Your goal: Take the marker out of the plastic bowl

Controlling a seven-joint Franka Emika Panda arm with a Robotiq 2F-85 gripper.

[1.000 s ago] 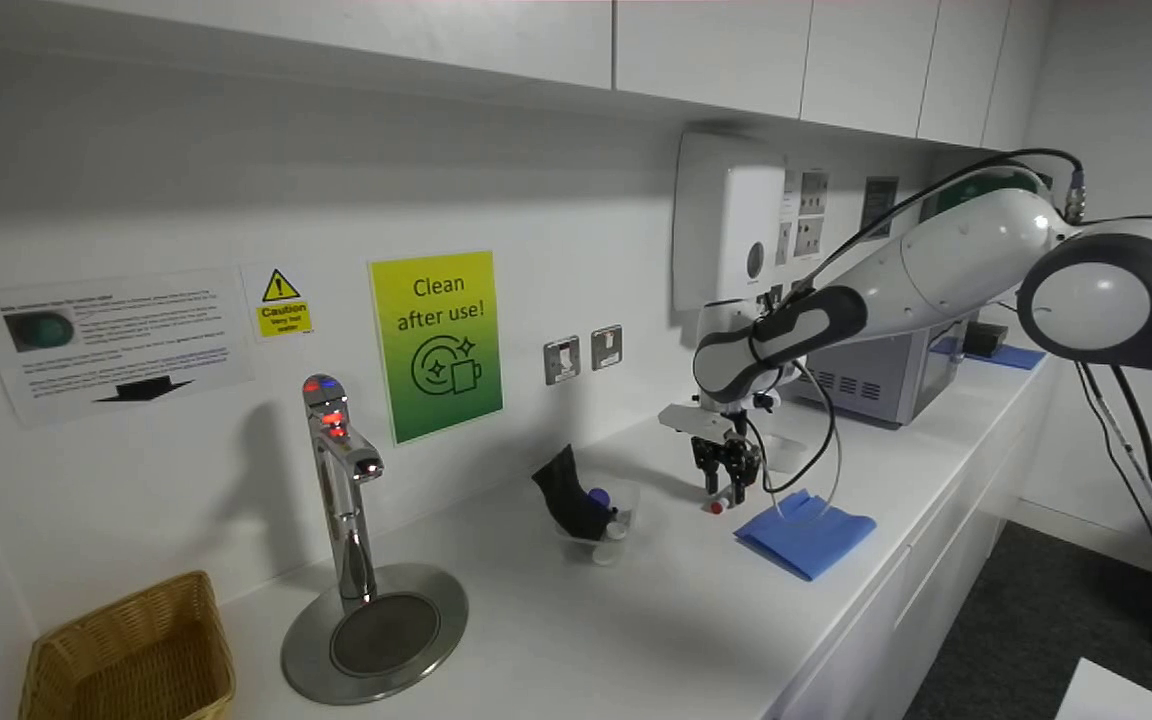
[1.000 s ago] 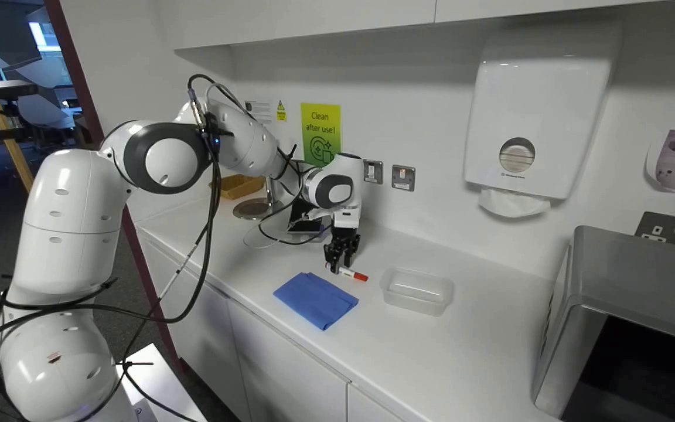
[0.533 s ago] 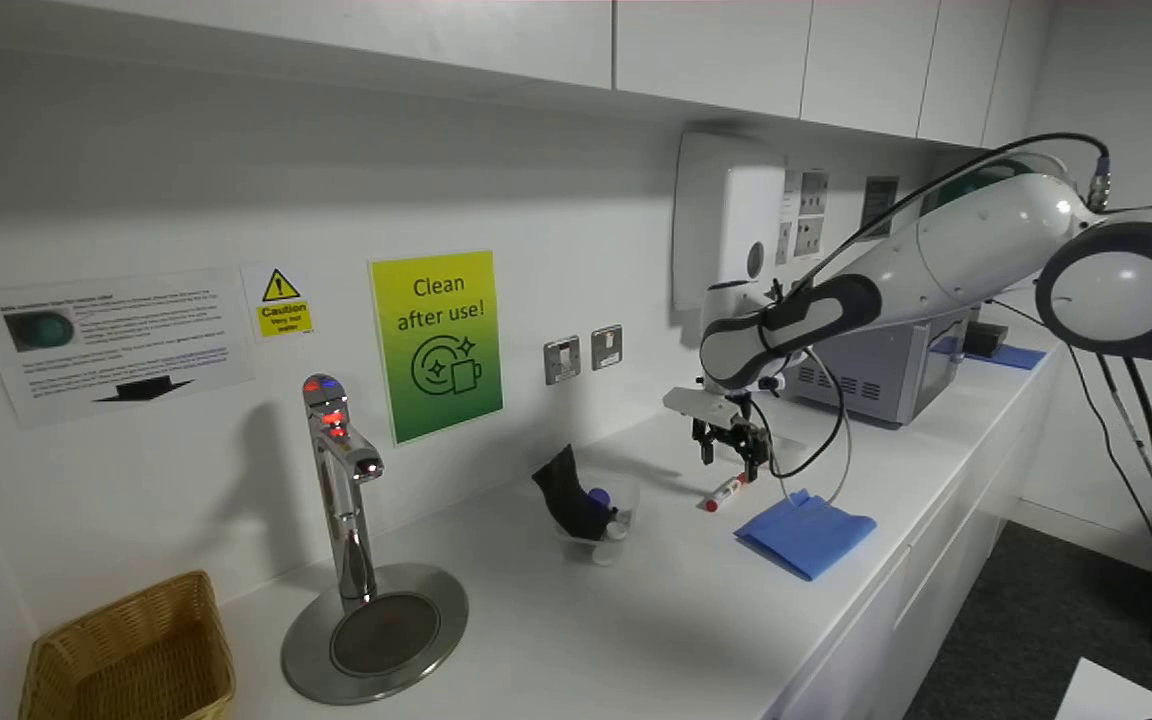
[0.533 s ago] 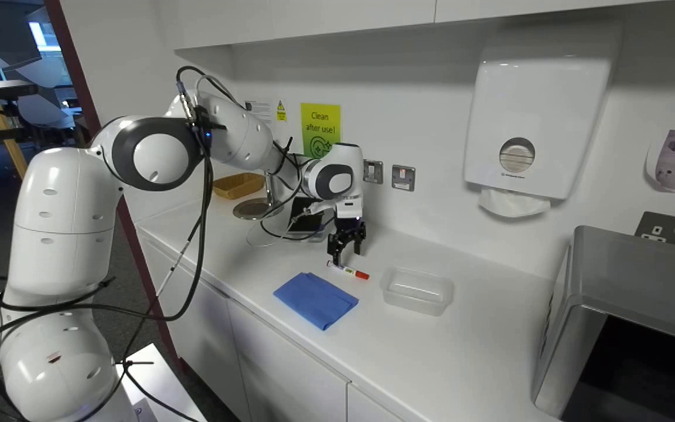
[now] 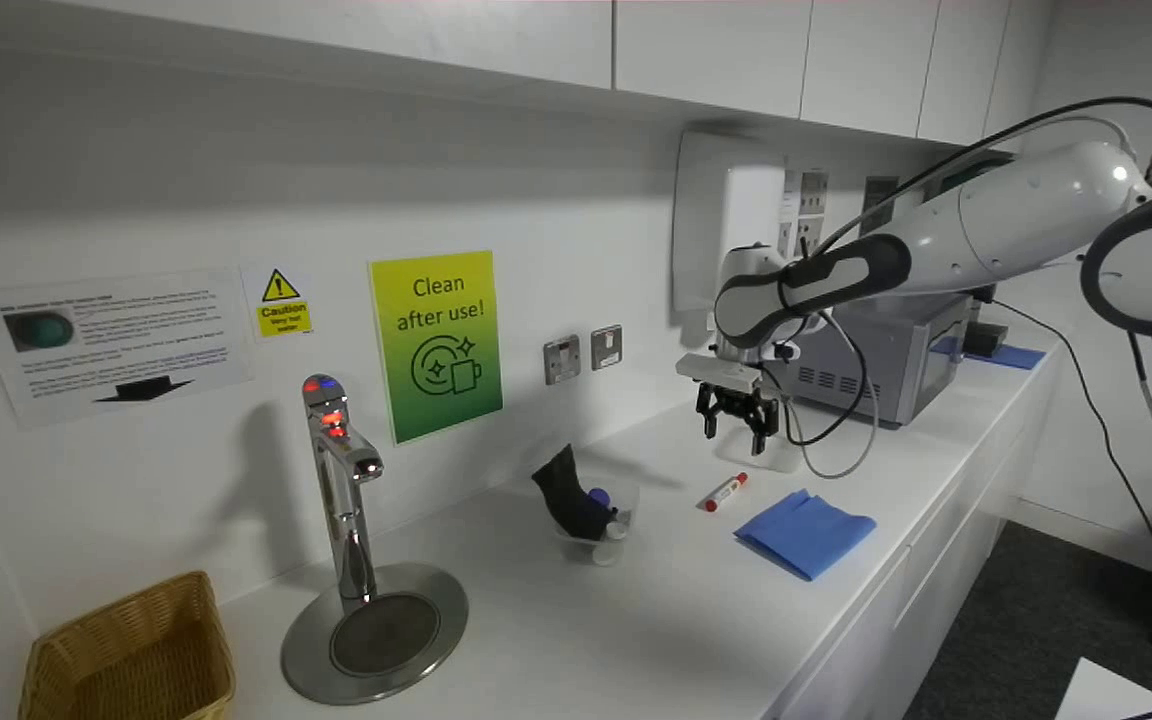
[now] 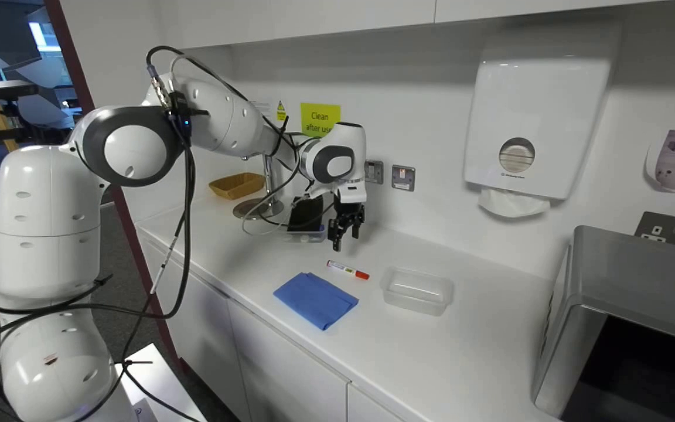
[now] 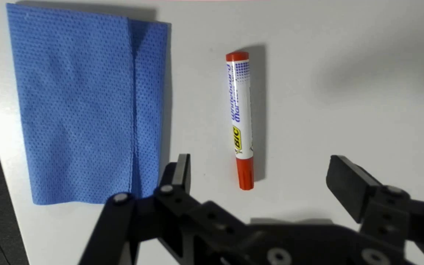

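Wrist view: fingers (image 7: 350, 187) spread above the bench (image 7: 307, 121); marker (image 7: 241, 117) lies apart from the cloth (image 7: 83, 110), which sits near the edge (image 7: 2, 162).

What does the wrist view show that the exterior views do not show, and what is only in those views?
Only the wrist view: readable print, "BIC" and "whiteboard marker", on the marker.
Only the exterior views: the wicker basket, the metal tap and the paper dispenser.
Both: the marker lying on the counter beside the blue cloth, apart from it, with the gripper open.
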